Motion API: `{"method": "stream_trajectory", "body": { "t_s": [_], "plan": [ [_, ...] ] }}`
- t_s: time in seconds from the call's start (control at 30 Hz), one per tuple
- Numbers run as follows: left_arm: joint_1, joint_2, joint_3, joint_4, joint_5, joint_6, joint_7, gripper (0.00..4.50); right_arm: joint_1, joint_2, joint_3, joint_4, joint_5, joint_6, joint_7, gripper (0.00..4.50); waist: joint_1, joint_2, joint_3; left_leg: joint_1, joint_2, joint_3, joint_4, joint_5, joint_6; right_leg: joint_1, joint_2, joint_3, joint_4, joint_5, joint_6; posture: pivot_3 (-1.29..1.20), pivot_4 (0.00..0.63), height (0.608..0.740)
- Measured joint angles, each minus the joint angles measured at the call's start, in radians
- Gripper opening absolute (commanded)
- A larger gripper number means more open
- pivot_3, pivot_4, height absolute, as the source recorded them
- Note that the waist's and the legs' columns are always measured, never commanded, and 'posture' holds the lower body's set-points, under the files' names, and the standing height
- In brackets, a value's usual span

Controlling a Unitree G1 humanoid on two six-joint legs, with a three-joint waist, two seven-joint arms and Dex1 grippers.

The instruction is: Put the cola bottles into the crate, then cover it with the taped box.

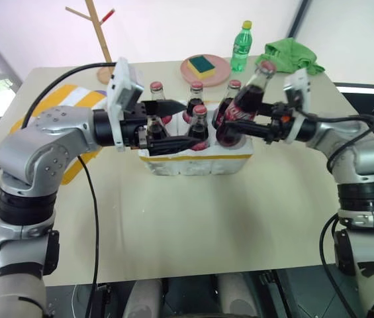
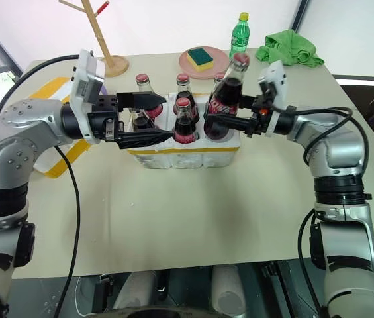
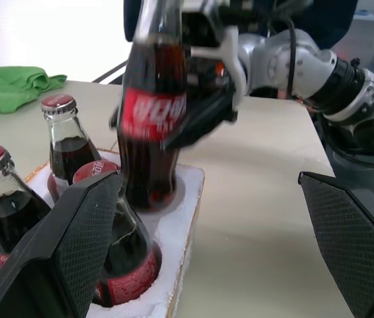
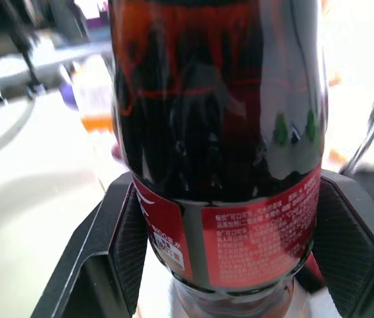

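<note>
- A pale beige table (image 1: 193, 225) is seen, with bright white surroundings beyond its far edge.
- Near the far edge are set a wooden rack (image 1: 98, 36), a pink plate (image 1: 216, 74) bearing a sponge (image 1: 201, 63), a green plastic bottle (image 1: 241, 46) and a crumpled green cloth (image 1: 292, 54).
- The near half of the table is left bare; more room is found to the right of the crate than to its left.
- The crate (image 1: 196, 161) is placed at mid-table, its long side running left to right, a yellow band round its upper rim.
- The taped box (image 1: 74, 106) is lain at the left edge, largely hidden behind the left arm.
- Five cola bottles (image 1: 198, 124) are stood upright in the crate's wells, caps up.
- A sixth bottle (image 1: 245, 103) is clamped between the fingers of the right gripper (image 1: 234, 126), tilted, its cap leaning to the right and its base at the crate's right front well.
- The left gripper (image 1: 173, 124) is held with its fingers spread wide, gripping nothing, pointed rightward over the crate's left side among the bottles.
</note>
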Motion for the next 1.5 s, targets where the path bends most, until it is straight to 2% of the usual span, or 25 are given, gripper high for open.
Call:
{"method": "stream_trajectory", "body": {
  "t_s": [0.27,0.33,0.4,0.6,0.73,0.97,1.13,1.2,1.23,1.3,1.4,1.5],
  "plan": [
    [0.0,0.014,0.005,-0.017,-0.015,0.012,0.008,4.5,-0.005,0.009,0.032,0.036,-0.06,-0.067,0.023,2.74,-0.002,0.0,0.0,0.0,0.0,0.0,0.0,0.0,0.0,0.0,0.0,0.0,0.0,0.0,0.0,0.0,0.15,0.74],
    [0.001,0.02,0.006,-0.017,-0.016,0.012,0.01,4.5,-0.007,0.011,0.045,0.056,-0.082,-0.067,0.023,3.77,-0.002,0.0,0.0,0.0,0.0,0.0,0.0,0.0,0.0,0.0,0.0,0.0,0.0,0.0,0.0,0.0,0.15,0.74],
    [0.005,0.024,0.009,-0.018,-0.016,0.012,0.013,4.5,-0.007,0.028,0.053,0.083,-0.1,-0.07,0.014,4.47,-0.002,0.0,0.0,0.0,0.0,0.0,0.0,0.0,0.0,0.0,0.0,0.0,0.001,0.0,0.0,0.0,0.15,0.74],
    [0.015,0.027,0.015,-0.024,-0.017,0.013,0.029,4.5,-0.011,0.042,0.068,0.115,-0.131,-0.089,0.014,4.47,-0.001,-0.001,0.0,0.0,0.0,0.0,0.0,0.0,0.0,0.0,0.0,0.0,0.0,0.0,0.0,0.0,0.15,0.74],
    [0.058,0.041,0.063,-0.053,-0.032,0.027,0.072,4.5,-0.011,0.02,0.059,0.108,-0.117,-0.084,0.049,4.47,-0.001,-0.001,0.0,0.0,0.0,0.0,0.0,0.0,0.0,0.0,0.0,0.0,0.0,0.0,0.0,0.0,0.15,0.74],
    [0.198,0.136,0.26,-0.208,-0.056,0.062,0.224,4.5,-0.032,-0.155,-0.066,0.061,-0.037,-0.088,0.181,4.47,0.0,-0.001,0.0,0.0,0.0,0.0,0.0,0.0,0.0,0.0,0.0,0.0,0.0,0.0,0.0,0.0,0.15,0.74],
    [0.403,0.258,0.335,-0.345,0.055,0.031,0.27,4.5,-0.053,-0.256,-0.115,0.05,-0.019,-0.13,0.283,4.47,-0.003,-0.001,0.0,0.001,0.001,0.001,-0.001,0.0,0.0,0.0,0.0,0.001,0.0,-0.001,-0.001,0.0,0.15,0.74],
    [0.545,0.312,0.378,-0.411,0.135,0.002,0.266,4.5,-0.073,-0.273,-0.11,0.068,-0.021,-0.153,0.327,4.47,-0.007,-0.001,0.0,0.001,0.001,0.002,-0.001,0.0,0.0,0.0,0.0,0.001,-0.001,-0.002,-0.004,0.0,0.15,0.74],
    [0.673,0.347,0.432,-0.456,0.201,-0.012,0.256,4.5,-0.104,-0.291,-0.106,0.099,-0.024,-0.164,0.356,4.47,-0.011,0.0,0.0,0.001,0.001,0.004,-0.002,-0.001,0.001,-0.001,0.0,0.003,-0.001,-0.002,-0.005,0.0,0.15,0.74],
    [0.788,0.353,0.494,-0.489,0.279,-0.023,0.243,4.5,-0.162,-0.306,-0.11,0.136,-0.021,-0.166,0.381,4.47,-0.006,-0.001,0.001,0.001,0.002,0.004,-0.002,-0.001,0.001,-0.002,0.001,0.003,-0.002,-0.002,-0.006,0.0,0.15,0.74],
    [0.961,0.351,0.597,-0.532,0.421,-0.063,0.239,4.5,-0.265,-0.306,-0.13,0.138,0.061,-0.056,0.412,4.47,-0.004,-0.001,0.001,0.001,0.002,0.004,-0.002,-0.001,0.001,-0.002,0.001,0.003,-0.002,-0.002,-0.006,0.0,0.15,0.74],
    [1.088,0.308,0.666,-0.548,0.544,-0.108,0.245,4.5,-0.267,-0.303,-0.147,0.083,0.149,0.052,0.439,4.47,0.003,-0.003,0.0,0.0,0.002,0.004,-0.002,-0.001,0.001,-0.001,0.001,0.002,-0.005,-0.002,-0.007,0.0,0.15,0.74]
  ]
}}
